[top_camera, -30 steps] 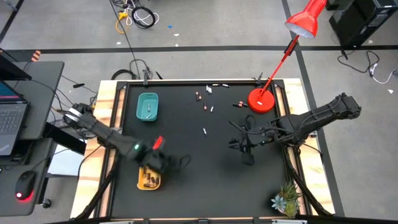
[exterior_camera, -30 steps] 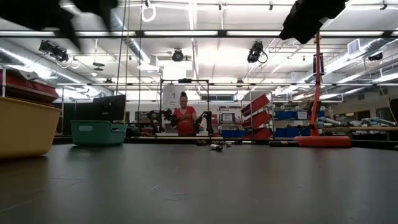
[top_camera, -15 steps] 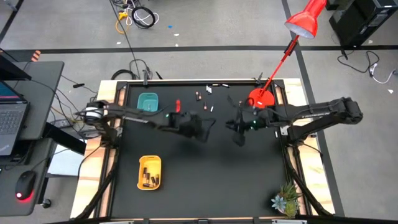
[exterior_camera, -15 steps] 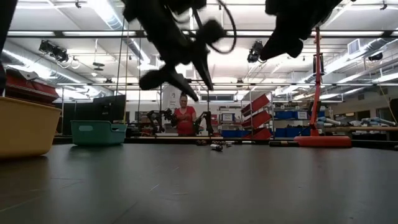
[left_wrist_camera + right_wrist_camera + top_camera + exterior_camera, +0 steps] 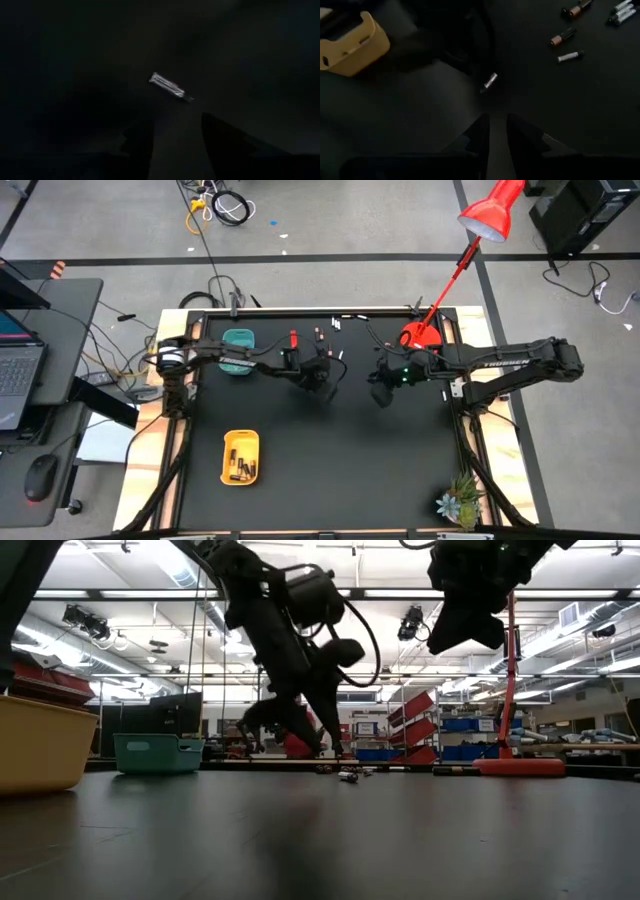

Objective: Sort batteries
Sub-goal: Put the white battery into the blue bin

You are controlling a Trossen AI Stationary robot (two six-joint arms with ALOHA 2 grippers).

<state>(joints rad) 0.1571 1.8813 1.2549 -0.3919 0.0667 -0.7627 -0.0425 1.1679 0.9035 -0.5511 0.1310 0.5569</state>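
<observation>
The left gripper (image 5: 172, 137) is held above the black table (image 5: 330, 460), near its middle. Its fingers (image 5: 140, 145) are spread apart and nothing is held between them. A silver battery (image 5: 170, 88) is seen lying on the table just ahead of it. The right gripper (image 5: 496, 131) is kept at 3 o'clock from the left one. Its fingers are close together, with a small gap, and nothing is pinched. More batteries (image 5: 322, 335) are scattered at 12 o'clock, and some are laid in the yellow tray (image 5: 240, 442)

My left gripper (image 5: 325, 385) swung from yellow tray (image 5: 240, 457) to table centre, above silver battery (image 5: 170, 88); right gripper (image 5: 380, 394) drifted a little.
</observation>
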